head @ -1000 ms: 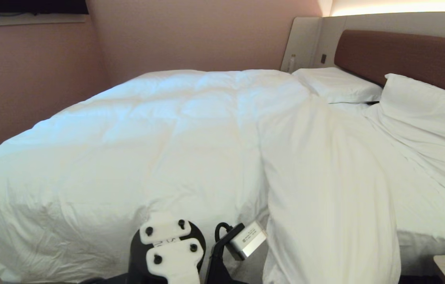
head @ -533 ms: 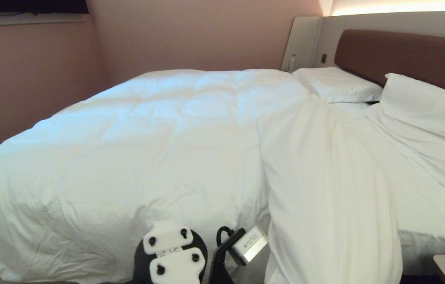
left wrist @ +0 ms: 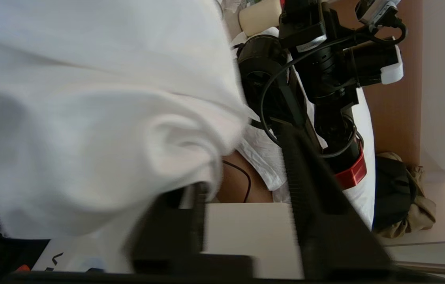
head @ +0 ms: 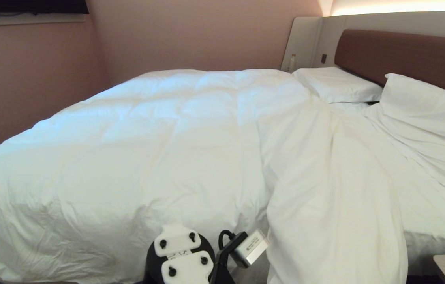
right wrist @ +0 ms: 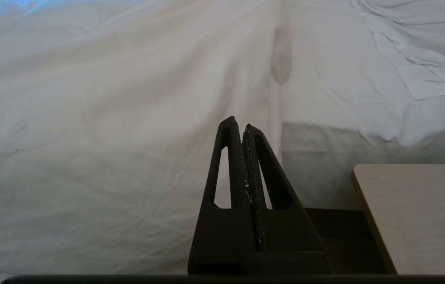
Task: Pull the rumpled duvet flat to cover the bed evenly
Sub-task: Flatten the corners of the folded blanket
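Your left gripper (left wrist: 246, 189) has its fingers parted in the left wrist view: one dark finger (left wrist: 309, 185) stands clear to one side, the other is half buried under a bulging white fold of the duvet (left wrist: 88, 118). The cloth drapes over that finger, but you cannot tell whether the fold is still pinched or only lying against it. In the head view only the arm's wrist shows, at the lower centre of the frame. Your right gripper (right wrist: 243, 128) has its two fingers pressed together and holds nothing; it points at the white cloth hanging down the bed's side, apart from it, with a pale table corner (right wrist: 412, 213) at the lower right of that view. In the head view you have one duvet (head: 147, 138) spread over the left and middle of the bed (head: 423, 240), with one long fold running down the lower right centre and over the near edge. Two pillows (head: 337, 85) lie at the upper right before one brown headboard (head: 404, 55).
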`<state>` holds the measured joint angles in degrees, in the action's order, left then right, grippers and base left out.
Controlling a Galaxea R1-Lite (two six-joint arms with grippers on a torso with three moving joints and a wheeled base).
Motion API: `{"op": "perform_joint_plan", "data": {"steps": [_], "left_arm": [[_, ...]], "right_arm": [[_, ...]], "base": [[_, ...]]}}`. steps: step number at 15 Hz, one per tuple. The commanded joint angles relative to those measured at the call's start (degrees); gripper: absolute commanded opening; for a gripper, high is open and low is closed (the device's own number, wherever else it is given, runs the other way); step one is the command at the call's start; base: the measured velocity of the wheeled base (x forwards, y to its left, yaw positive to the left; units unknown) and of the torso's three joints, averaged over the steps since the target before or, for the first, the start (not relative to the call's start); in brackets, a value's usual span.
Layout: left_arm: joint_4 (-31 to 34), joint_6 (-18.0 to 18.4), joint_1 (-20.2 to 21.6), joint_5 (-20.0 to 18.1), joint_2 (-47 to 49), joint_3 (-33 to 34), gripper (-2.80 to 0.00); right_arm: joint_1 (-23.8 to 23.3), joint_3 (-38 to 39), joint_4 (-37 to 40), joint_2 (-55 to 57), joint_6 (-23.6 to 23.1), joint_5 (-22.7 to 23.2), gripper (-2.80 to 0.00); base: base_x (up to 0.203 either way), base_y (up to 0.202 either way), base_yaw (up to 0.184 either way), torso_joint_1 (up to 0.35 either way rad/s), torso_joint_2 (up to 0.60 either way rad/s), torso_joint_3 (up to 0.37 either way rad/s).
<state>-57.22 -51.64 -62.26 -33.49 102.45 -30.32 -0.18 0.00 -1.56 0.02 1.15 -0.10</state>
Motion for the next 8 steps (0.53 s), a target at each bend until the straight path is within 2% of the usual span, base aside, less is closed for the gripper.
{"op": "perform_joint_plan", "data": {"steps": [1,6,8], "left_arm": [[-0.52,-0.30,-0.06,-0.17,0.01,0.20,0.00],[1.34,0.04,-0.14,-0.21,-1.87,3.40,0.00],[2.32,1.00,-0.08,-0.21,-3.92,8.38,0.00]], "right_arm": [[0.01,0.00,-0.02,-0.02,0.00,0.01,-2.80],[0.01,0.00,-0.02,-0.02,0.00,0.01,-2.80],[0.01,0.00,-0.02,-0.02,0.00,0.01,-2.80]], "base": [[0.000,0.000,0.000,0.000,0.00,0.000],[0.000,0.000,0.000,0.000,0.00,0.000],[0.000,0.000,0.000,0.000,0.00,0.000]]}}
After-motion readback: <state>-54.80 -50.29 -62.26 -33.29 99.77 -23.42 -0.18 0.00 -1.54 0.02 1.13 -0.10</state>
